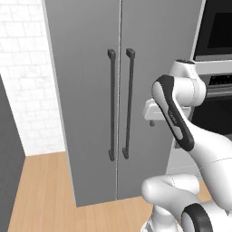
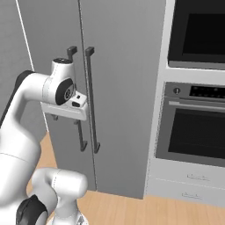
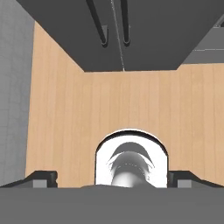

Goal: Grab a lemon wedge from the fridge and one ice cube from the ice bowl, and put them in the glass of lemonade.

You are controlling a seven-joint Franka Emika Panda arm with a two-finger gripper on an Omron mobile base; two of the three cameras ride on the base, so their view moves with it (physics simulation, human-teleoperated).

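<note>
The end effector hangs released over wooden floor, facing the tall grey two-door fridge, doors closed; the right base view adds a black wall oven.

A home kitchen — a tall grey fridge with dark bar handles, a black wall oven beside it, white tiled wall, wooden floor.
</note>
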